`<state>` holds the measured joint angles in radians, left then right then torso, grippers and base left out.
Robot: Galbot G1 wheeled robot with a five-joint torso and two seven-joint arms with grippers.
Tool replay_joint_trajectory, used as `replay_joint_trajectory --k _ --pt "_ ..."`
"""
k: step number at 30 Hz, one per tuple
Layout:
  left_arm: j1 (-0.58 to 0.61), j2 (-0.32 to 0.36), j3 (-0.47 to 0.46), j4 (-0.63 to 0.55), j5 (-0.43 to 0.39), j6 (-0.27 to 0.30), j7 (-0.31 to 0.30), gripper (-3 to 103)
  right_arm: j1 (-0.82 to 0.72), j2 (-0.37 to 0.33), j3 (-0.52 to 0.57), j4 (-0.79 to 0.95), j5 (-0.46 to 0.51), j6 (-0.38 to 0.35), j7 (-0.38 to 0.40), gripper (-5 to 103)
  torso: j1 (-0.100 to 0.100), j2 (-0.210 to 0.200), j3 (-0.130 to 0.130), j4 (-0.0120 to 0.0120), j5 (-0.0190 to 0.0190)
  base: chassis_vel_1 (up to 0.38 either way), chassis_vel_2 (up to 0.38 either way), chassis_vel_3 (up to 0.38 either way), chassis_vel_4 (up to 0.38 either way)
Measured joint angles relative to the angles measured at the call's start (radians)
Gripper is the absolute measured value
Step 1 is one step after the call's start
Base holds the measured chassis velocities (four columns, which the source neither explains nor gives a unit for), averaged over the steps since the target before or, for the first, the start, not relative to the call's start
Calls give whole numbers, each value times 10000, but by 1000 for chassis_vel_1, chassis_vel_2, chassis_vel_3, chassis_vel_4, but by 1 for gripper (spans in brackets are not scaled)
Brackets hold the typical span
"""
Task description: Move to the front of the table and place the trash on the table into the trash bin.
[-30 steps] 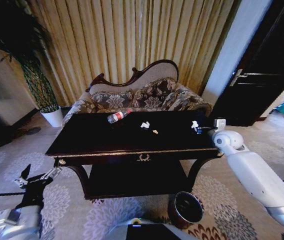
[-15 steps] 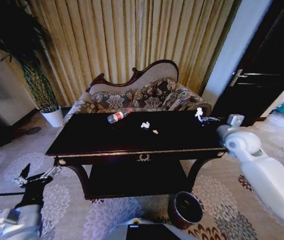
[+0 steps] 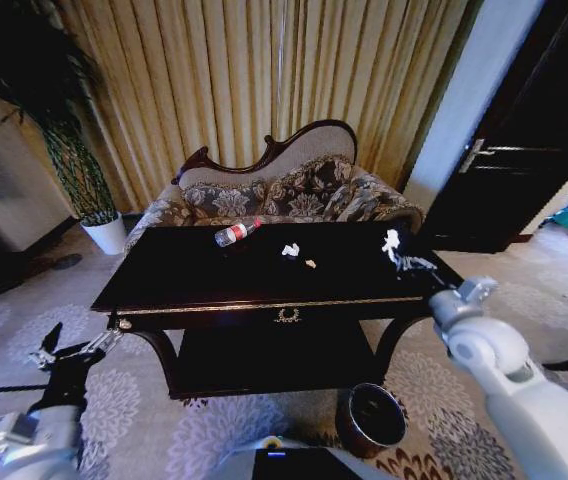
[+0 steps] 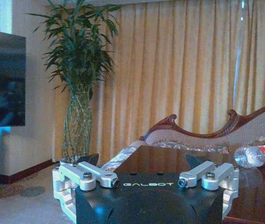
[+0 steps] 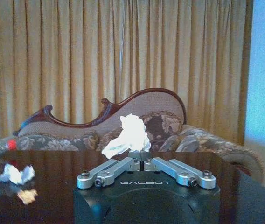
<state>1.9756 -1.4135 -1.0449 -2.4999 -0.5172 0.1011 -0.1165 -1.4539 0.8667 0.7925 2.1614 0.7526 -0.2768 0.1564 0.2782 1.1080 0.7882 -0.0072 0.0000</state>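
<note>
- Right gripper [image 5: 139, 156]: fingers pinched together on a crumpled white paper scrap [image 5: 127, 136], which sticks up above the fingertips. In the head view that gripper [image 3: 404, 259] sits over the right end of the table [image 3: 164, 270], scrap [image 3: 391, 242] lifted well above the dark top.
- Right arm [image 3: 504, 375] runs from the lower right corner up to that end of the table, white shell, elbow low.
- Left gripper [image 4: 144, 170]: fingers spread wide apart, nothing between them. In the head view it [image 3: 69, 350] hangs low at the front left, off the table's left corner and above the patterned carpet [image 3: 154, 420] — not touching anything.
- Still on the table: the clear bottle [image 3: 236, 232] with a red label, lying on its side toward the back edge left of centre, plus a white scrap [image 3: 290, 250] and a tiny tan bit [image 3: 310, 264] just beside it near the middle. The right wrist view shows those two as well, white one [image 5: 14, 173] and tan one [image 5: 27, 196], well apart from the held scrap.
- Left wrist view catches the bottle [image 4: 256, 155] on the glossy top too.
- Trash bin [image 3: 372, 418]: on the carpet in front of the table, under its right half, upright, dark inside.
- Behind the table: a carved-back sofa [image 3: 284, 190], gold curtains [image 3: 264, 80], a tall plant in a white pot [image 3: 104, 232] on the left.
</note>
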Motion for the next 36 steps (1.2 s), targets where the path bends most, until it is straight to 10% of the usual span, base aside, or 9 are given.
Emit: replay_joint_trajectory --k 19,36 --pt "-982 2027 -1554 0 -2651 1438 111 100 -1683 439 1144 1020 -551 0 -32 0 0 -1 1 -1 -1 0 0 0 0" --pt "-1002 2242 -1105 -1 -2594 1433 175 100 -2594 1063 1780 1709 -587 213 -175 0 1 -1 1 0 -1 102 -112 -102 103"
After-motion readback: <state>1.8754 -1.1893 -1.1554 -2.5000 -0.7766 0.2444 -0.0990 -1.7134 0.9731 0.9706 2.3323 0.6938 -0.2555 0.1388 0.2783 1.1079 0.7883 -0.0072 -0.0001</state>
